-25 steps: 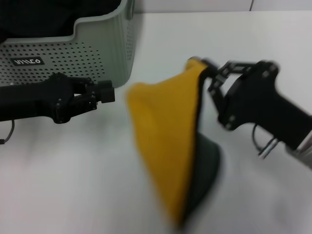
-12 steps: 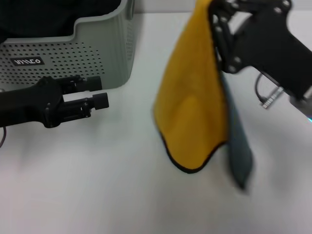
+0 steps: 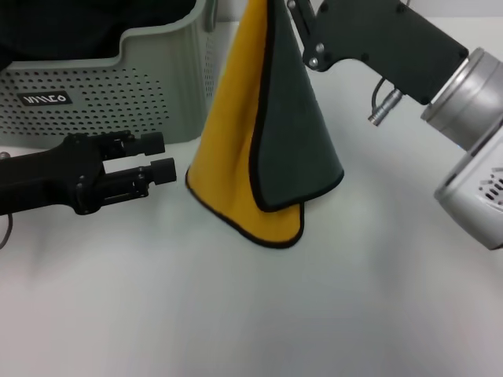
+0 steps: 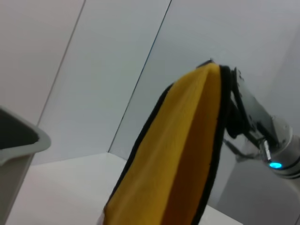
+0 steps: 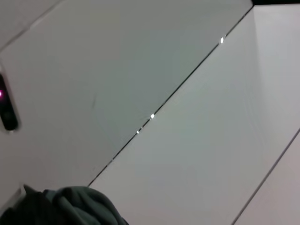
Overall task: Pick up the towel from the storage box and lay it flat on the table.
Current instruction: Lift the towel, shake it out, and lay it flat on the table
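Note:
The towel [image 3: 271, 133] hangs in a fold above the table [image 3: 354, 298], yellow-orange side toward the storage box, dark green side toward my right arm, its bottom edge just over the tabletop. My right gripper [image 3: 292, 9] is shut on its top corner at the upper edge of the head view. In the left wrist view the towel [image 4: 178, 154] hangs from the right gripper [image 4: 233, 101]. The right wrist view catches only a bunched green bit of towel [image 5: 70, 206]. My left gripper [image 3: 161, 155] is open and empty, low in front of the storage box [image 3: 157, 47], a short way from the towel's lower corner.
The storage box sits at the back left with a black fabric mass [image 3: 78, 23] inside; its rim [image 4: 18, 140] shows in the left wrist view. White tabletop stretches in front of and to the right of the hanging towel.
My right gripper has risen and swung left toward the box, carrying the towel, which now hangs with more green showing. The left gripper has barely shifted.

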Available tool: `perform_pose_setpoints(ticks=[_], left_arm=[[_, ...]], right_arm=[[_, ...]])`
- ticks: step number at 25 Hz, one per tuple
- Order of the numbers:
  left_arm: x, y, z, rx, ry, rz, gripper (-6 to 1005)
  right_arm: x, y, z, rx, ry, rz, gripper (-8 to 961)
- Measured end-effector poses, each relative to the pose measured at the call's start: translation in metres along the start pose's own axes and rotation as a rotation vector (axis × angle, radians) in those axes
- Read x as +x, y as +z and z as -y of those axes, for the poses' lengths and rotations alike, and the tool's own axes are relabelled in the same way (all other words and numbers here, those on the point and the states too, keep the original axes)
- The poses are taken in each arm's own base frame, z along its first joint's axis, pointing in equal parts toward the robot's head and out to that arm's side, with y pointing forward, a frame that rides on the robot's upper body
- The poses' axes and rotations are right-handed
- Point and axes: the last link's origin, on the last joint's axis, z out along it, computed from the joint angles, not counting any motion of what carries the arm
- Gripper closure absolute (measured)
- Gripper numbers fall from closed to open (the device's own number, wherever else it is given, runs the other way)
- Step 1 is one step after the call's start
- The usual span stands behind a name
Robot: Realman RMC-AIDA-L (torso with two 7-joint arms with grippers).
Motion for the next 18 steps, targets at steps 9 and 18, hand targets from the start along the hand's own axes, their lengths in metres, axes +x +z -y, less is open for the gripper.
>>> perform_pose_setpoints(ticks=[9,18], left_arm=[[-0.021,0.021,0.009,0.074,0.021,0.031,407],[-0.038,0.035,0.007,0.050,-0.033,0.042,409]], right_arm=[[-0.016,0.018,0.005,-0.014,-0.059,-0.009,938],[-0.024,0.032,0.001,-0.039,-0.066,0.019,934]])
